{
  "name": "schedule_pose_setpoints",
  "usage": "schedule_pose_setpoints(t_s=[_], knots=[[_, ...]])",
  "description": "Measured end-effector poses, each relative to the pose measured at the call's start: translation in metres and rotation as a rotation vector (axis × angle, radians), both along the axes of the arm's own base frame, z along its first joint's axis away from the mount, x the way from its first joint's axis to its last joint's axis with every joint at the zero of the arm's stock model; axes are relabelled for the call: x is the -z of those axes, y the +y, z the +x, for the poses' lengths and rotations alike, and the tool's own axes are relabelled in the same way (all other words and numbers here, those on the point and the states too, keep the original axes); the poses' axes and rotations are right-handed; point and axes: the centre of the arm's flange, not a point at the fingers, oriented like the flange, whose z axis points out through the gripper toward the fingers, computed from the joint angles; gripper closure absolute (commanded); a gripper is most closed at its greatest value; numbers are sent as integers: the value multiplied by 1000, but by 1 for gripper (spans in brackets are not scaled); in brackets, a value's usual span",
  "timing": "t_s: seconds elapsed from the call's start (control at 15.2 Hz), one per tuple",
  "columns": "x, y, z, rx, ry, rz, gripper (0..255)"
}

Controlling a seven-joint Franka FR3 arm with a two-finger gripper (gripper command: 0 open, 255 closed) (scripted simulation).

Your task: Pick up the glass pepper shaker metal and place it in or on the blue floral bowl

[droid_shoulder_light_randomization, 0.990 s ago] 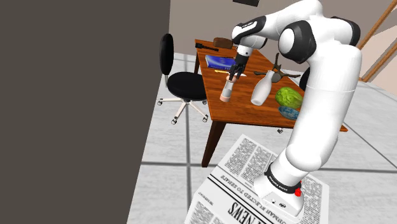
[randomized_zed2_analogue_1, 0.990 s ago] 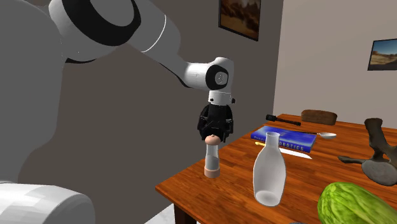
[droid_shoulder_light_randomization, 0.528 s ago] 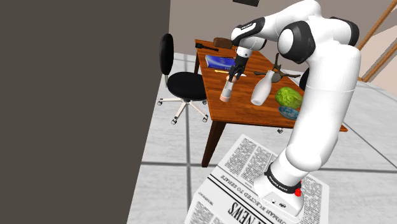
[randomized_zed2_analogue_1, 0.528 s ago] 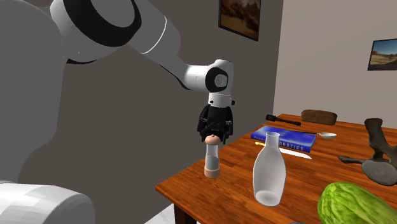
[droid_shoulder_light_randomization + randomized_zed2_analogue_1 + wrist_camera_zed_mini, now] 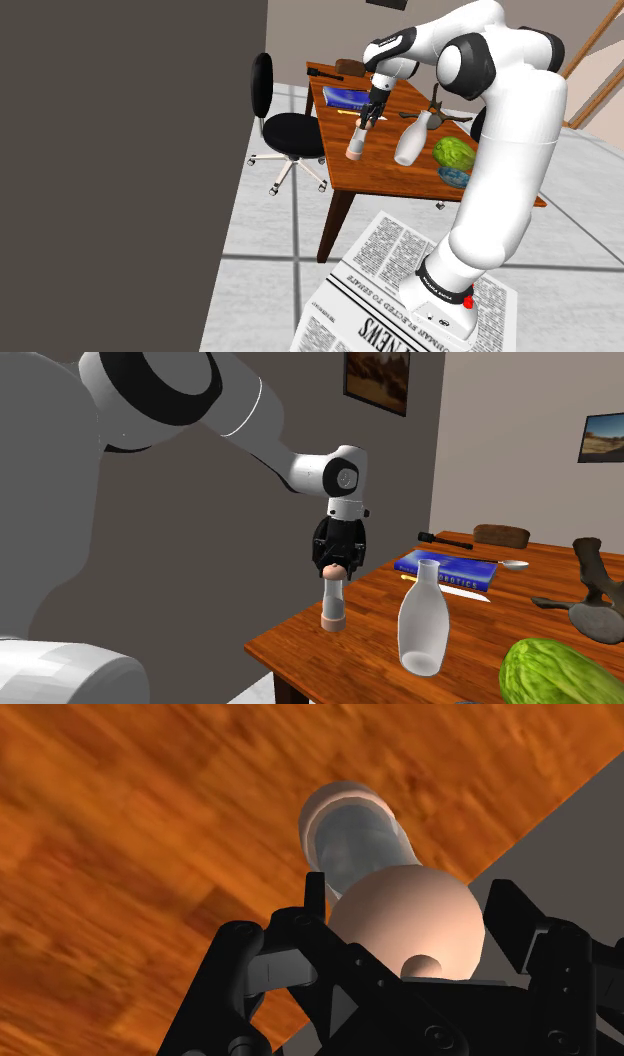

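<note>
The tool point(image 5: 336, 566) has its two fingers closed against the rounded cap of the pepper shaker point(image 5: 333, 604). The shaker stands upright on the table point(image 5: 350, 652), near the white bottle point(image 5: 424, 624).

Tall white bottle point(image 5: 423, 627) near shaker point(image 5: 333, 598), bare tabletop point(image 5: 372, 644) between, green melon point(image 5: 553, 674) beyond

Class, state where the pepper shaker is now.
In the second exterior view the pepper shaker stands upright on the wooden table, left of the white bottle, under the gripper.
</note>
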Motion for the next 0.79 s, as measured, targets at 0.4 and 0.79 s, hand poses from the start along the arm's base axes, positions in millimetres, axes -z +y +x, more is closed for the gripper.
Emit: schedule_pose_setpoints(t_s=[0.4,0.79], knots=[[-6,0,0,0,0,0,255],[-35,1,1,0,0,0,255]])
